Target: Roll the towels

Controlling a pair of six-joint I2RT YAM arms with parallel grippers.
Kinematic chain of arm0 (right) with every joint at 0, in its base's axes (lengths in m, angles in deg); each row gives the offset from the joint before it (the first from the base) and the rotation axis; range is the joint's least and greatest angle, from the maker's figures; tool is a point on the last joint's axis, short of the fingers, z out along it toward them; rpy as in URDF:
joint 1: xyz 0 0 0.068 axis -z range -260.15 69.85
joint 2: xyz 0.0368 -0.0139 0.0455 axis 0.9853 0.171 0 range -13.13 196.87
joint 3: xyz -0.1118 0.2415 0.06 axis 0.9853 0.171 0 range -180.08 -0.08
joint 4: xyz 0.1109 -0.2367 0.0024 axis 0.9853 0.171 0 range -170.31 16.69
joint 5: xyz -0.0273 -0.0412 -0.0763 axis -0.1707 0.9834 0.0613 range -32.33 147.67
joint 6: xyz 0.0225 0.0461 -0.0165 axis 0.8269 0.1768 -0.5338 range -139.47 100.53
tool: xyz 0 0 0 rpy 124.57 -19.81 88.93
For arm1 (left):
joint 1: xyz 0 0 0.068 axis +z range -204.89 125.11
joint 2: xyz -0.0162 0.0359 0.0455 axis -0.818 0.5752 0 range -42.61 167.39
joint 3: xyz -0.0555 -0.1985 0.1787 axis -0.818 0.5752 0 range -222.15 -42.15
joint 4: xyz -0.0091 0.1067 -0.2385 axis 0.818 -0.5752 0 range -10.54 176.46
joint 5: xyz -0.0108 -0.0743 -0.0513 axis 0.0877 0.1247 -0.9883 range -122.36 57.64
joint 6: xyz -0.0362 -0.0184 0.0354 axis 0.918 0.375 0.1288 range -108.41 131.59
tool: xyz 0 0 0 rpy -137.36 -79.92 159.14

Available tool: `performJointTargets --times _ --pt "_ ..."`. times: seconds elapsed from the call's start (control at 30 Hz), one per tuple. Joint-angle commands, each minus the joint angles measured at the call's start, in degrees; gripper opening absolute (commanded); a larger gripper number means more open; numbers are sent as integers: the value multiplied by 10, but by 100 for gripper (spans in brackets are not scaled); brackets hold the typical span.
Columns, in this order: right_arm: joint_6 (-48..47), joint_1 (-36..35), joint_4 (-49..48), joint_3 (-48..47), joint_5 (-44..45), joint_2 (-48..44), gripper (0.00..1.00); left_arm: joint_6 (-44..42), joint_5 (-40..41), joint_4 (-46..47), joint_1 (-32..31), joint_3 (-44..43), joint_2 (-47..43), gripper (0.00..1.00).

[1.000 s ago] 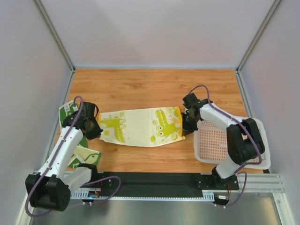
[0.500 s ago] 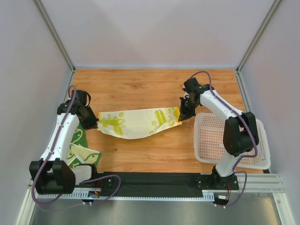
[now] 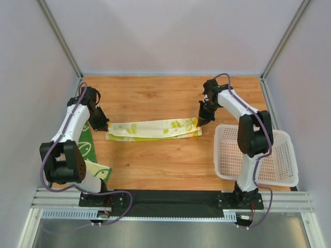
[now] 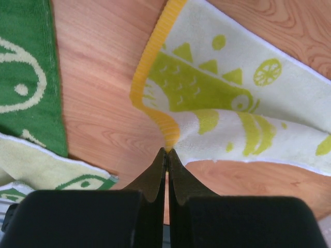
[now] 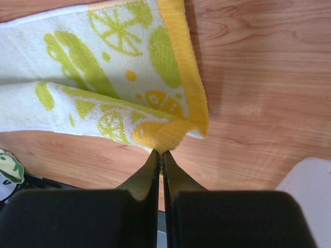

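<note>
Since a second ago the pale yellow towel (image 3: pixel 155 129) has gone from a wide spread to a narrow folded strip across the mid-worktop (image 3: pixel 155 98), with the left hand (image 3: pixel 103 126) and right hand (image 3: pixel 199 123) each pinched shut on an end corner and the dark green towel (image 3: pixel 85 147) lying at the left edge.

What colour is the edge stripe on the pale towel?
Orange-yellow stripe; right wrist view shows it best.

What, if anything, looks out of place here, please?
Only the dark green towel: it lies rumpled at the table's left edge, a corner turned over pale. The yellow towel is folded into a tidy strip.
</note>
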Motion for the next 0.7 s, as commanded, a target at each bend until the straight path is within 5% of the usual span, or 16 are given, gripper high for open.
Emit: performJointTargets --times 0.0,0.37,0.5,0.53,0.67 --pt "-8 11 16 -31 -14 19 0 -12 -2 10 6 -36 22 0" --pt "-12 31 47 -104 -36 77 1 -5 -6 6 14 -81 110 0" --pt "-10 38 77 -178 -51 111 16 3 -41 -3 28 -105 143 0" --pt "-8 39 84 -194 -60 119 33 4 -53 -14 33 -113 165 1" --pt "17 65 112 -280 -83 173 49 15 -94 -44 63 -179 230 31"
